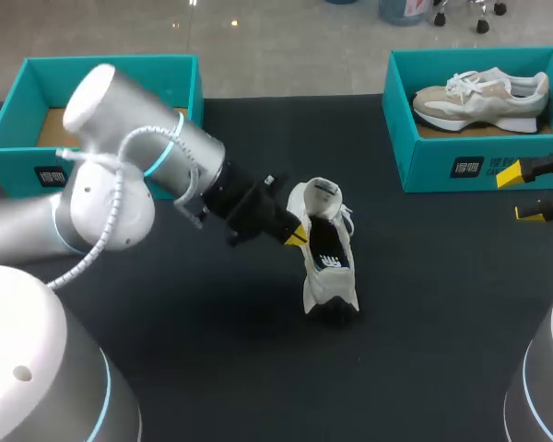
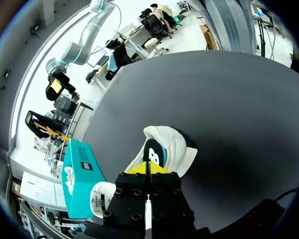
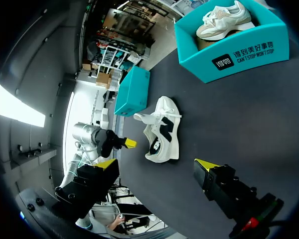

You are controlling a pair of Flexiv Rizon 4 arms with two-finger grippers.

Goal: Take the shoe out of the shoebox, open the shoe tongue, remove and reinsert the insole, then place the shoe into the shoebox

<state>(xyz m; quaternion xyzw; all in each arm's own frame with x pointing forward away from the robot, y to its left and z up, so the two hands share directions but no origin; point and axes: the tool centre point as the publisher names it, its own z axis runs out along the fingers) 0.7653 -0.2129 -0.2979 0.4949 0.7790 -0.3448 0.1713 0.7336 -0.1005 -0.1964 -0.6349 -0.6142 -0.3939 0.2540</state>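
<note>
Shoe (image 1: 327, 244) on table (image 1: 424, 313) near left tool (image 1: 296, 234)

Shoe (image 1: 324, 249) sits between left shoebox (image 1: 37, 170) and right shoebox (image 1: 461, 168)

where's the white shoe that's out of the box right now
In the head view the white shoe is near the middle of the black table, just beside the left gripper, between the left shoebox and the right shoebox.

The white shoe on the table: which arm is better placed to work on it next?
Probably the left arm. The left gripper sits right at the white shoe, mid-table, while the right gripper hangs open far off, beside the shoebox holding the other shoe.
</note>
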